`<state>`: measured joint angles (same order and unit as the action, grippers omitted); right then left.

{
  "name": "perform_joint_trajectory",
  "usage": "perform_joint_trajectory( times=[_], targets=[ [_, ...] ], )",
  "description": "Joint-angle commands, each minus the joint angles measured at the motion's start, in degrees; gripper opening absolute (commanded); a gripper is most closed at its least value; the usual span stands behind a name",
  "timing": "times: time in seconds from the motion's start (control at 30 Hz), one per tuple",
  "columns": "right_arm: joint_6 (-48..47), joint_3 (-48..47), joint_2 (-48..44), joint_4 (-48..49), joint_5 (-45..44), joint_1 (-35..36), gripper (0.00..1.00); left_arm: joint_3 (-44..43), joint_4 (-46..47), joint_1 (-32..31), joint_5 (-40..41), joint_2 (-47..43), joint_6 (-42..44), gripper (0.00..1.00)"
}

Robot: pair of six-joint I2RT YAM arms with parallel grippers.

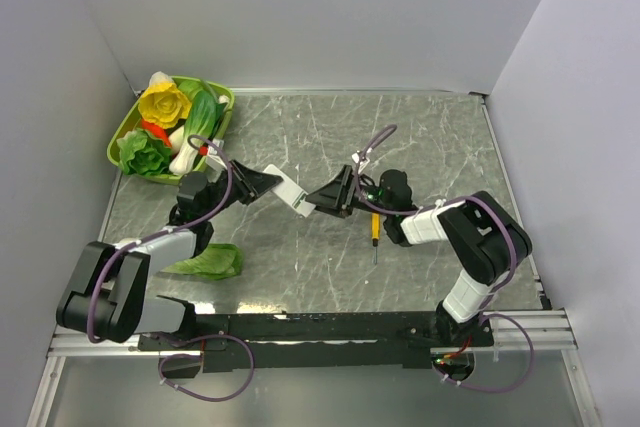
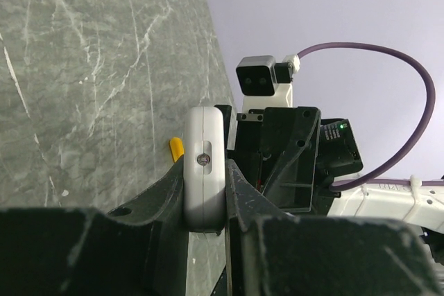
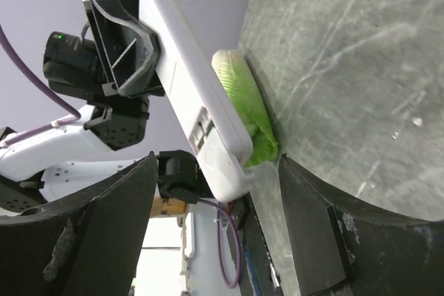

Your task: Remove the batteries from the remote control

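**Inspector:** State of the left gripper?

**Assessor:** Closed on the remote control. In the left wrist view its two dark fingers clamp the white bar by its broad faces at lower centre of the frame. Overhead, the bar sits just left of centre, tilted, and appears raised off the table.

**Inspector:** And the right gripper?

**Assessor:** It faces the left one, just right of the remote control in the overhead view. Its fingers stand wide apart at the lower left and lower right of its own wrist view. The remote's free end lies between them, with a gap on either side and no contact observed. A small recess shows on the remote's face near that end. Its contents cannot be told.

**Inspector:** Other items?

**Assessor:** A yellow-handled screwdriver lies on the table right of centre, just below the right gripper. A leafy green vegetable lies at lower left, beside the left arm. A green basket of vegetables occupies the table's upper left corner.
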<state>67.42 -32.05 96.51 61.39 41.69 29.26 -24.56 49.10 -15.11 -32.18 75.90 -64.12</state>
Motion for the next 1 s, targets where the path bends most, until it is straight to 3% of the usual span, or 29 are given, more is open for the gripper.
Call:
perform_joint_trajectory(
  times=[0.0,0.37,0.47,0.6,0.97],
  targets=[
    [-0.17,-3.45,1.31,-0.28,-0.12,0.89,0.78,0.47,6.09,0.17,-1.74,0.3,-1.62,0.01],
    [-0.45,-5.13,2.45,-2.15,-1.26,1.59,0.61,-0.32,6.44,0.17,-2.27,0.3,-2.59,0.01],
    [-0.97,-4.25,2.37,-2.49,-1.96,1.59,0.51,-0.58,5.48,0.26,-1.83,0.3,-2.33,0.01],
    [-1.94,-2.58,2.28,-1.89,-1.97,1.59,0.28,-1.37,2.84,0.7,-0.69,0.04,-0.92,0.01],
    [0.08,3.57,5.62,6.99,-0.56,-0.16,0.29,-2.43,2.32,3.25,-2.53,1.53,-1.36,0.01]
  ],
)
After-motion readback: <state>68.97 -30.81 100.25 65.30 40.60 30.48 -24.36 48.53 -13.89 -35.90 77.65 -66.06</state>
